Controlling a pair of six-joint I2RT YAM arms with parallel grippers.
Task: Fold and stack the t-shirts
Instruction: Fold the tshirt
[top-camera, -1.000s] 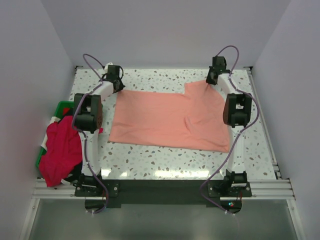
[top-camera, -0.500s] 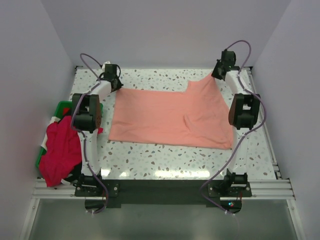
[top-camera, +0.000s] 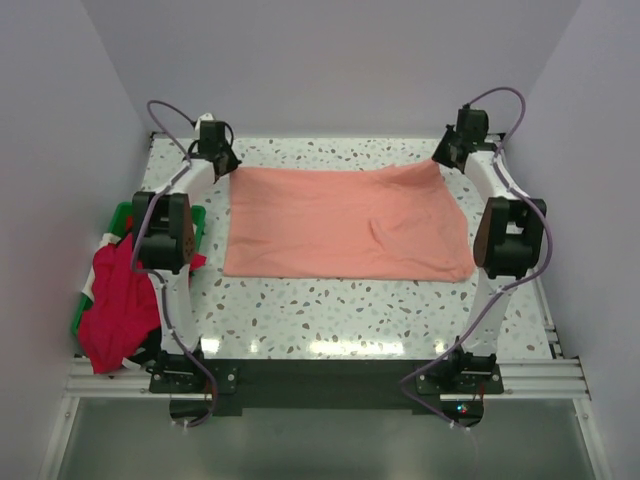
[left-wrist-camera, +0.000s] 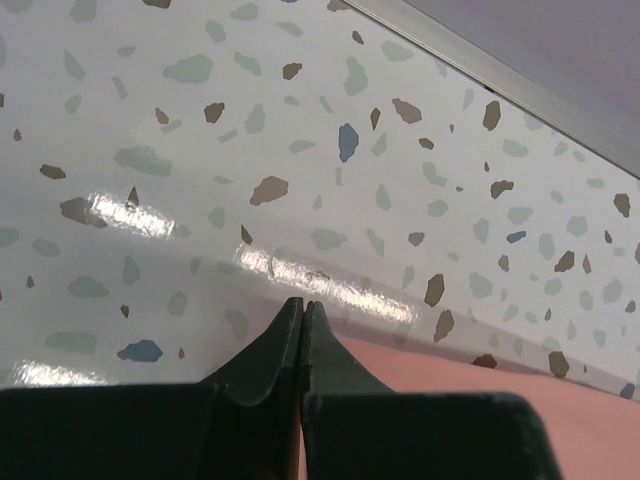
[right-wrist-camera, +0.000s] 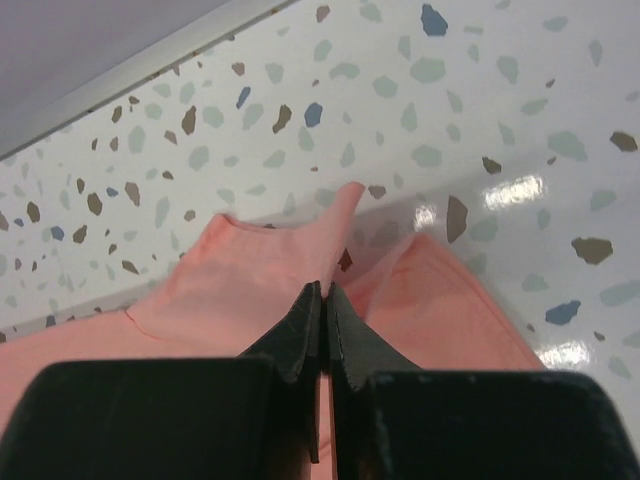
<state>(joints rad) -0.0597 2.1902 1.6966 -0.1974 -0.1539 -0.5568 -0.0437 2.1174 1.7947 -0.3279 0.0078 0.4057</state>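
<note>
Salmon-pink t-shirt (top-camera: 345, 225) spread flat on the tabletop (top-camera: 330, 310), far corners pinched by the right claw (right-wrist-camera: 325, 290) and, seemingly, the left claw (left-wrist-camera: 302, 305); folding unfinished, crimson t-shirt (top-camera: 120, 300) unfolded.

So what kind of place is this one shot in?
Probably a lab test cell: a speckled table boxed in by plain walls, with a left arm and right arm bolted to a rail at its near edge.

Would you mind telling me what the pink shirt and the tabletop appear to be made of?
Pink shirt: soft matte cloth, probably cotton knit; it wrinkles and drapes. Tabletop: hard glossy terrazzo-look surface, perhaps stone or laminate; glare reflects off it.
</note>
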